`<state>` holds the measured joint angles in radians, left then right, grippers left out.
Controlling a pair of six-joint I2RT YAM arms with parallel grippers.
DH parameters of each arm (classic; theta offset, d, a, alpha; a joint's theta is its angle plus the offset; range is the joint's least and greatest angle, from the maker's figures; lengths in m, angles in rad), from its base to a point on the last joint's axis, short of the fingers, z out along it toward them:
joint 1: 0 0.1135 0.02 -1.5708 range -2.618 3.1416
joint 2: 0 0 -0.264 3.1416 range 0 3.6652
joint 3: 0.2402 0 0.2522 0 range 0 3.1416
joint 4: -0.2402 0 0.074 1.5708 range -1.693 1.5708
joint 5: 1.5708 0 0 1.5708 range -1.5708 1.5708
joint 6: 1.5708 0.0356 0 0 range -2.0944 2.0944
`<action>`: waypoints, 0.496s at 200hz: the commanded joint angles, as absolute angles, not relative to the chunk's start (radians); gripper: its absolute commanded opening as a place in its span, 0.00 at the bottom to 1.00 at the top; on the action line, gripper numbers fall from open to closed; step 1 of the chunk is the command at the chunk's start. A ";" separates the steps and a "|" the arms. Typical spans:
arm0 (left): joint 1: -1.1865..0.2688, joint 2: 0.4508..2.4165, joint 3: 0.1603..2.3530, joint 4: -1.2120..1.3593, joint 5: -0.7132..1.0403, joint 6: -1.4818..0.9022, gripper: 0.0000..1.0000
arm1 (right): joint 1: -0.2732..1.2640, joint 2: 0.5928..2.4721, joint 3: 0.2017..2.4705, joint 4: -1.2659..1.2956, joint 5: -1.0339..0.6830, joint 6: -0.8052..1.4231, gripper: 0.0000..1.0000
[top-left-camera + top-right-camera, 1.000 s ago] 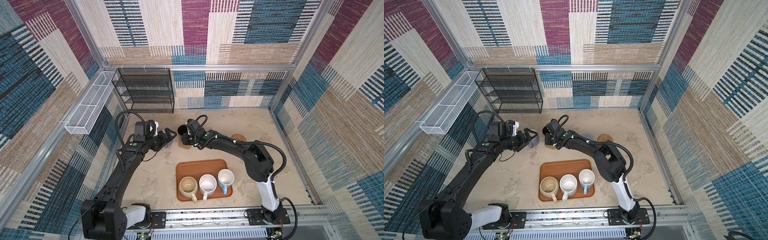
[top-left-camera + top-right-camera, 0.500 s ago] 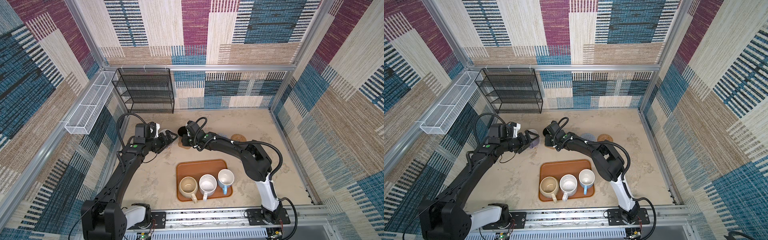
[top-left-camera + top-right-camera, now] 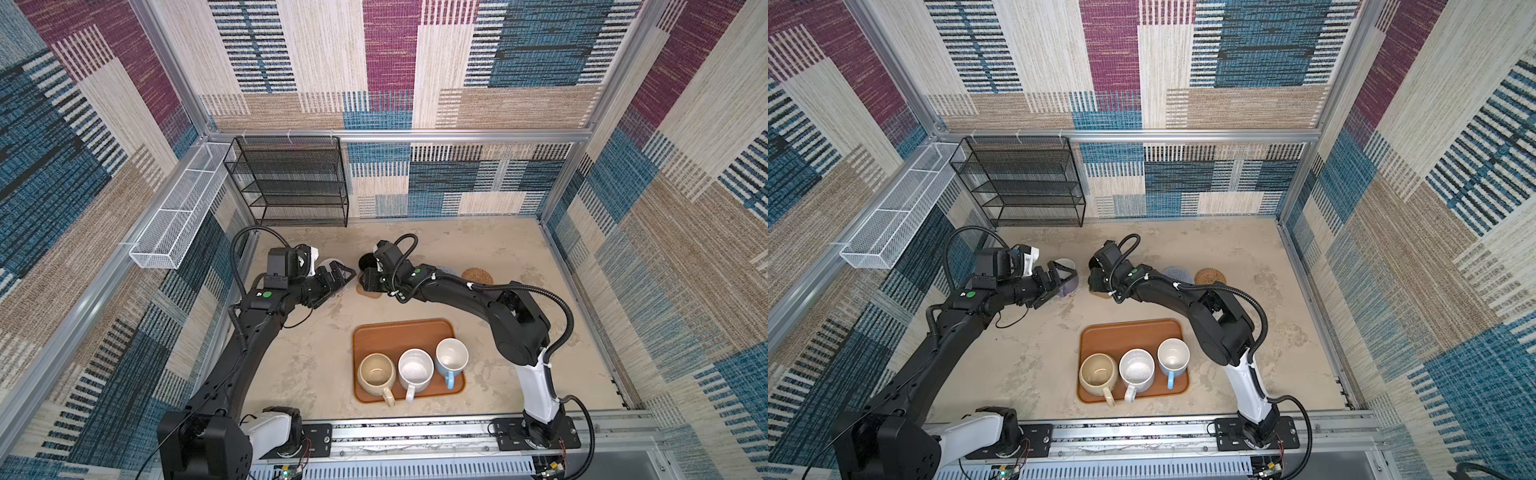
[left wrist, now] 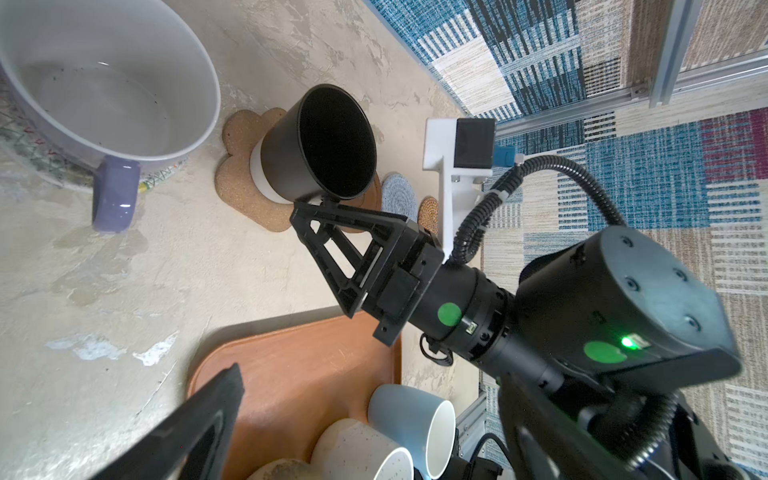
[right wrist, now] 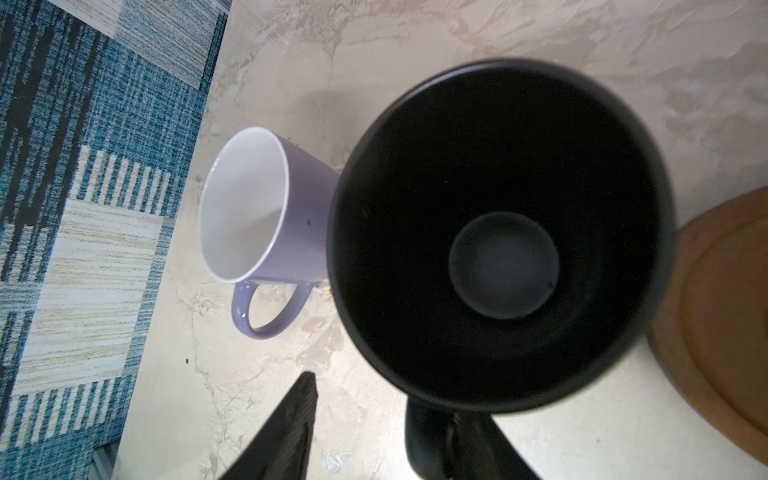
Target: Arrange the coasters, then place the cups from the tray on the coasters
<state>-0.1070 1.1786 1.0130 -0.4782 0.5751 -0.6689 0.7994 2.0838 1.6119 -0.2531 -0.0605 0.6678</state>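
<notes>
While the right gripper [image 4: 316, 206] stands at the handle of the black mug [image 4: 320, 145], its jaws look parted rather than clamped, one finger [image 5: 291, 428] clear of the handle, and the mug rests on the cork flower coaster [image 4: 239, 183] just below mid-frame in both top views. Outward from there, the left gripper [image 3: 1064, 275] hangs spread wide just beside the lavender mug [image 5: 299, 220], a little to the left. The tray [image 3: 399, 332] lies toward the lower edge of the frame from both, with the beige mug [image 3: 376, 372], the white speckled mug [image 3: 415, 370] and the light blue mug [image 3: 451, 354] in a row, handles pointing down-frame. I would judge the right arm nearer, the light blue mug closest to it.
</notes>
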 commanded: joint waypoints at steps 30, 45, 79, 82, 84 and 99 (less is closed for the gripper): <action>-0.125 1.095 1.048 -0.672 0.507 -0.565 0.96 | 0.804 2.007 1.550 -0.233 -0.083 0.643 0.60; -0.130 1.071 1.041 -0.685 0.501 -0.566 0.96 | 0.804 2.006 1.545 -0.235 -0.095 0.638 0.60; -0.183 1.062 1.025 -0.725 0.490 -0.588 0.93 | 0.804 1.950 1.488 -0.244 -0.086 0.624 0.61; -0.195 1.060 1.025 -0.730 0.484 -0.590 0.93 | 0.804 1.939 1.478 -0.244 -0.080 0.622 0.63; -0.203 1.058 1.025 -0.735 0.478 -0.592 0.93 | 0.804 1.932 1.475 -0.243 -0.076 0.621 0.64; -0.273 1.038 1.029 -0.789 0.423 -0.601 0.94 | 0.802 1.883 1.441 -0.256 -0.055 0.605 0.74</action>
<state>-0.2039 1.0634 1.0283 -0.7002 0.4931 -0.6003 0.8040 1.9476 1.4731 -0.2596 -0.0864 0.6315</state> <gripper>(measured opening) 0.930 0.680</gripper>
